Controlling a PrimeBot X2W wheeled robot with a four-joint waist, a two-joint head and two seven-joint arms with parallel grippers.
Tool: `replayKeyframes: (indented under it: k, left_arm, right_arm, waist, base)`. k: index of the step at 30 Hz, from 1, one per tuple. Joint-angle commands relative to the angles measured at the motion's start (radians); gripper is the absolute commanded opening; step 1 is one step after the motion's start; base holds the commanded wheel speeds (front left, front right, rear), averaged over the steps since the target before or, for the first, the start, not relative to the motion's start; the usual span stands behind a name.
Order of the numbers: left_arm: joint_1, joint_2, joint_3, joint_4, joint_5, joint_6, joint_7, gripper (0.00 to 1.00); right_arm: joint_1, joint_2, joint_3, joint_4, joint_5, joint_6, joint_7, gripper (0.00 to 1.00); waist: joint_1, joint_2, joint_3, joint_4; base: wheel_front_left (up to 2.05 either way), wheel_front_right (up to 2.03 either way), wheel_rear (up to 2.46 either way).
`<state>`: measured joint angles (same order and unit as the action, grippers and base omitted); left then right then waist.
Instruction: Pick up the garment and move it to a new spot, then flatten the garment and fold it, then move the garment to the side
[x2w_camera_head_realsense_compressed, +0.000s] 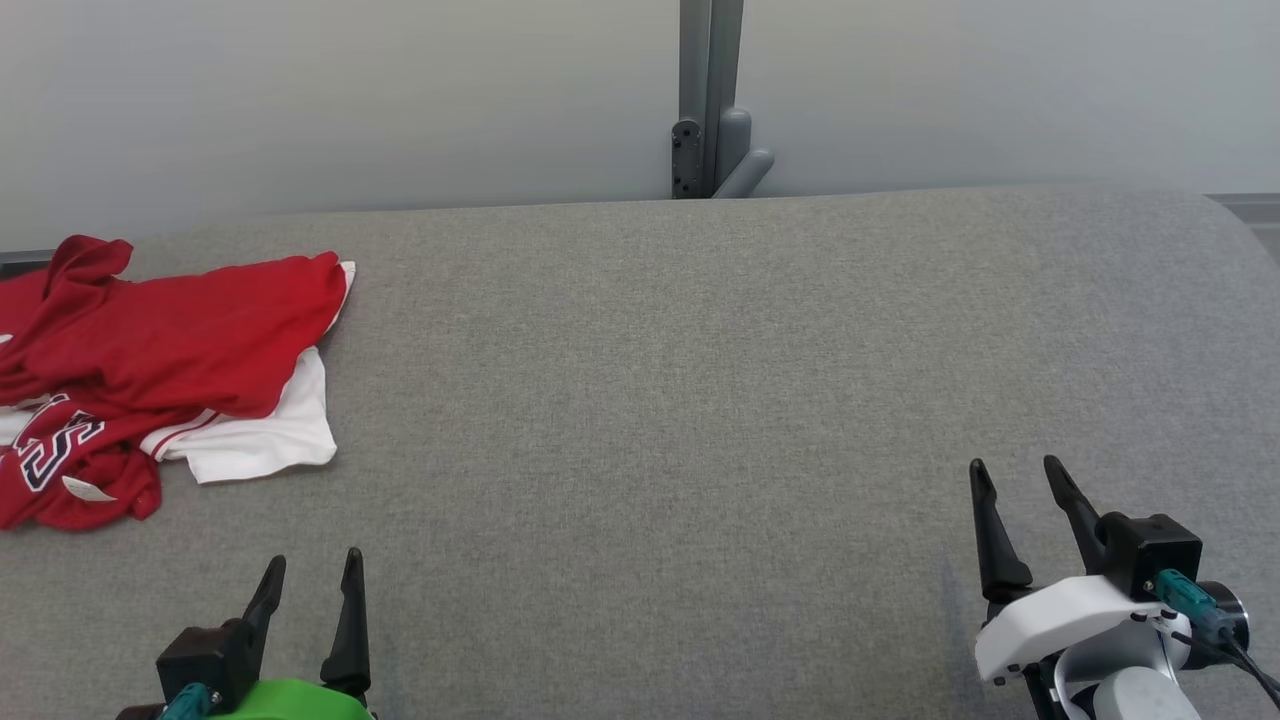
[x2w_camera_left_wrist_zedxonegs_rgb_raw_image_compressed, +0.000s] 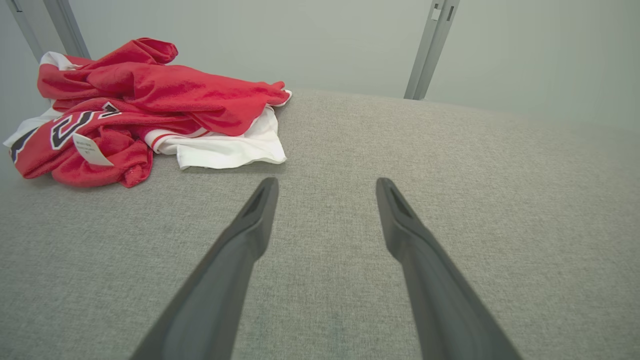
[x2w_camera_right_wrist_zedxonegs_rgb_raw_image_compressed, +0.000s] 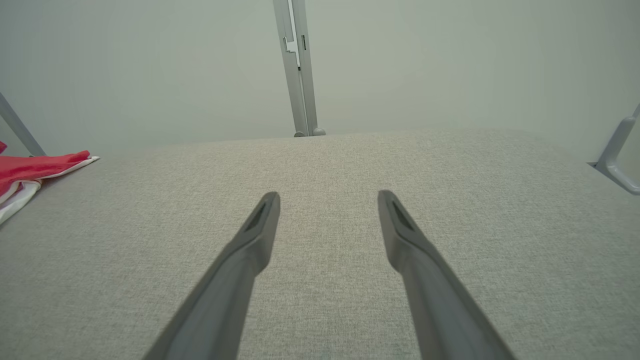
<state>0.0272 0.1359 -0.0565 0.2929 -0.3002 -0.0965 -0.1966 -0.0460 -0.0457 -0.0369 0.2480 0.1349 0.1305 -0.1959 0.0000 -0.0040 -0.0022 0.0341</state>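
The garment (x2w_camera_head_realsense_compressed: 170, 350) is a red and white jersey with dark lettering, lying crumpled at the far left of the grey table. In the left wrist view the garment (x2w_camera_left_wrist_zedxonegs_rgb_raw_image_compressed: 150, 110) sits at the upper left, beyond and left of my fingers. The right wrist view catches an edge of the garment (x2w_camera_right_wrist_zedxonegs_rgb_raw_image_compressed: 30, 170) at its left border. My left gripper (x2w_camera_head_realsense_compressed: 312, 565) stands open at the lower left, nearer to me than the garment and apart from it. At the lower right my right gripper (x2w_camera_head_realsense_compressed: 1015, 470) is open too, with bare cloth between its fingers.
The grey fabric-covered table (x2w_camera_head_realsense_compressed: 700, 400) stretches across the view. A grey metal post (x2w_camera_head_realsense_compressed: 708, 100) stands behind its far edge against a pale wall. A grey bracket (x2w_camera_right_wrist_zedxonegs_rgb_raw_image_compressed: 617, 160) shows past the table's right end.
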Motion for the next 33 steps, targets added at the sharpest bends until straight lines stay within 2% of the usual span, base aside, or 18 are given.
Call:
replayKeyframes:
  k: [1, 33]
  left_arm:
    - [0.005, 0.007, 0.004, -0.006, 0.032, -0.002, -0.011, 1.0]
    - [0.042, -0.009, 0.023, -0.02, 0.269, -0.009, -0.071, 1.0]
  right_arm:
    - [0.006, -0.006, -0.006, -0.007, -0.023, 0.0, -0.013, 1.0]
    - [0.029, -0.007, 0.0, 0.002, -0.236, 0.0, -0.073, 1.0]
  waist:
    - [0.0, 0.003, 0.0, 0.001]
    - [0.0, 0.004, -0.001, 0.011]
  base:
    - [0.0, 0.0, 0.0]
    - [0.0, 0.0, 0.0]
